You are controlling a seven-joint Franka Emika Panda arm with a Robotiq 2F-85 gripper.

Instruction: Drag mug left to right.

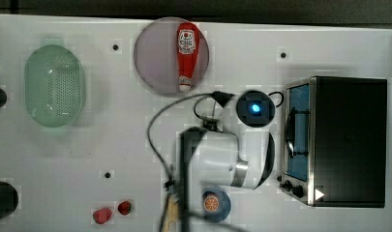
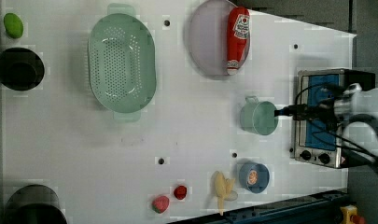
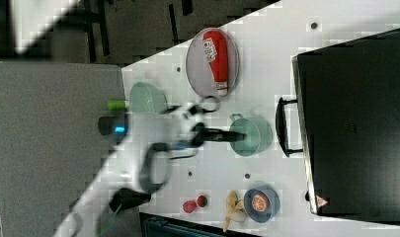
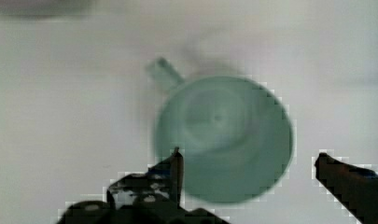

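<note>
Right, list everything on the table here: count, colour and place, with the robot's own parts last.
mug: 1, grey-green, upright, just off the toaster oven's door
toaster oven: 1, black and silver, at the top view's right
colander: 1, pale green, left view's upper left
plate: 1, grey, far edge in the top view
ketchup bottle: 1, red, lying on the plate
blue dish: 1, holds an orange slice
banana: 1, yellow, beside the dish
strawberries: 2, red, near edge
black pots: 2, left view's left edge
green fruit: 1, left view's top left corner
gripper: 1, black, open above the mug
</note>
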